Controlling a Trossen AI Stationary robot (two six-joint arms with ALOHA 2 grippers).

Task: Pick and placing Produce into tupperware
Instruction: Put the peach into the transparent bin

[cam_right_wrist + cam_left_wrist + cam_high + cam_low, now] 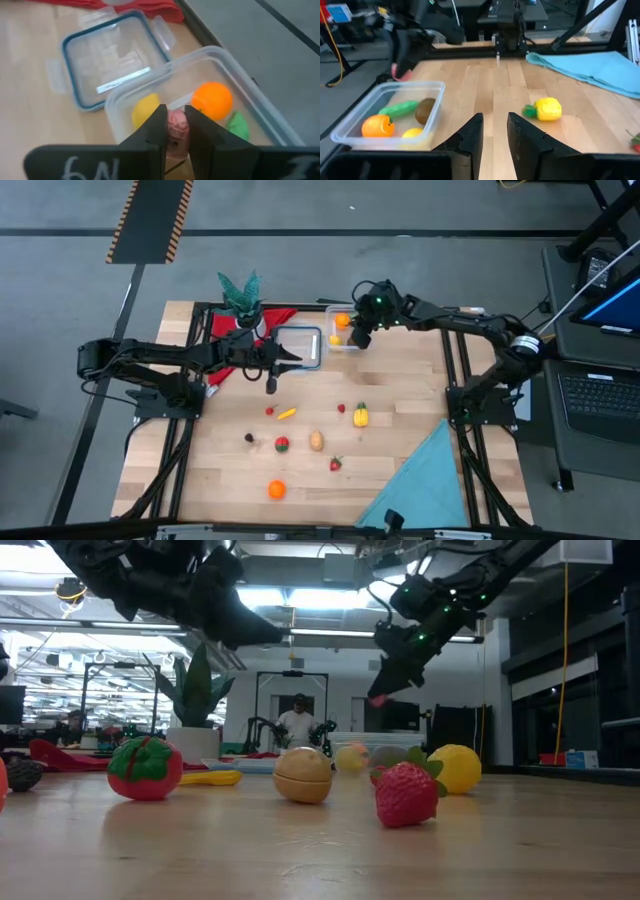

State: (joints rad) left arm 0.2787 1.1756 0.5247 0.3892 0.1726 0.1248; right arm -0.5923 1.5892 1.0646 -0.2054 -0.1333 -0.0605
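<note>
- Bare worktop [400, 380] lies open in the centre-right of the overhead frame, between the tupperware [342, 328] and the scattered produce.
- The right tool [175, 131], clamped on a pink piece, hangs over the tub, crowding its opening.
- A blue-rimmed lid [300, 346] and the left tool [272, 383] block the approach from the left.
- A teal cloth [425, 480] covers the lower-right corner.

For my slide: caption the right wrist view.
Right gripper holds a pink piece above the tupperware.
</note>
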